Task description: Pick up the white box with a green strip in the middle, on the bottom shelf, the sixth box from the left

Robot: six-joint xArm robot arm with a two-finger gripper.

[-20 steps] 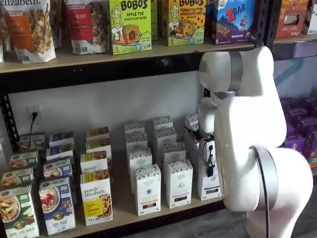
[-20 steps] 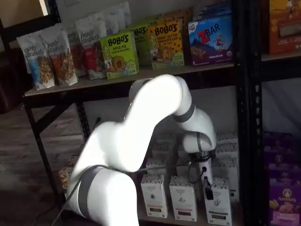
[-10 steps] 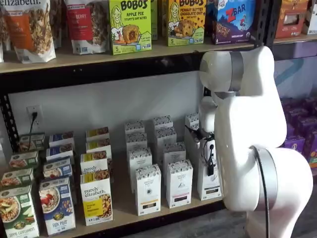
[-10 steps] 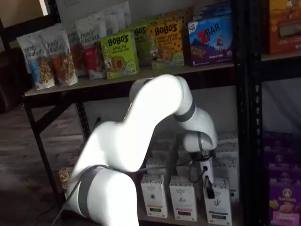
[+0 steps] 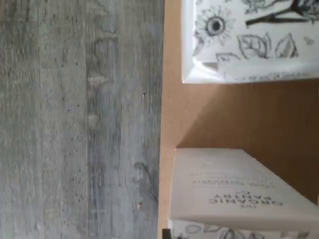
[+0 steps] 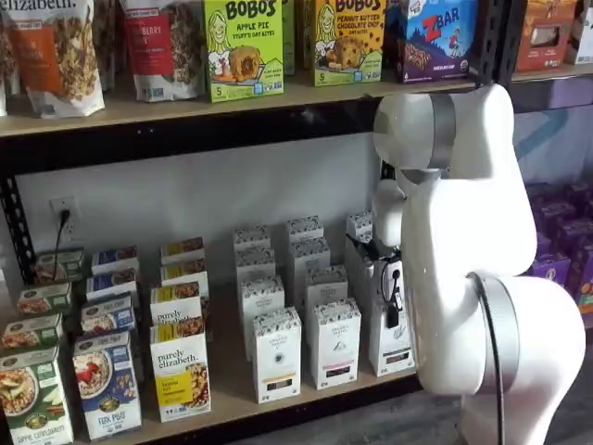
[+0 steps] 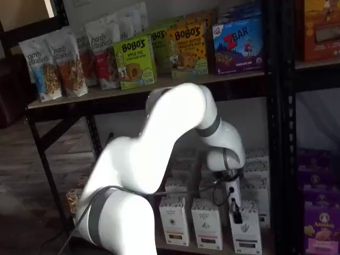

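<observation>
White box [image 6: 391,324] stands at the right end of the front row on the bottom shelf [image 6: 232,389], just beside the arm's white body in both shelf views; its lower front with the dark label shows clearly [image 7: 246,231].

Going left to right along that shelf, colourful cereal cartons [image 6: 107,382] come first, then the purely elizabeth boxes [image 6: 181,369] with their yellow panels, then two columns of white speckled-top cartons [image 6: 277,354], and last the target column under the wrist. On the upper shelf sit granola bags and the Bobo's boxes [image 6: 243,48].

The claw [image 7: 234,208] hangs over the top of the white box, its black fingers and a cable showing against the carton. The fingers are drawn partly in, and judging from where they sit they are closed on the box's upper part, though the contact itself is too small to make out. The wrist view shows a white carton top [image 5: 239,184] with faint print at the shelf's front edge, the grey floor [image 5: 75,119] beyond.

The step in hand looks like the grasp just made. The next move calls for a straight lift, then a pull out toward the front without knocking the neighbouring carton or the box behind.
</observation>
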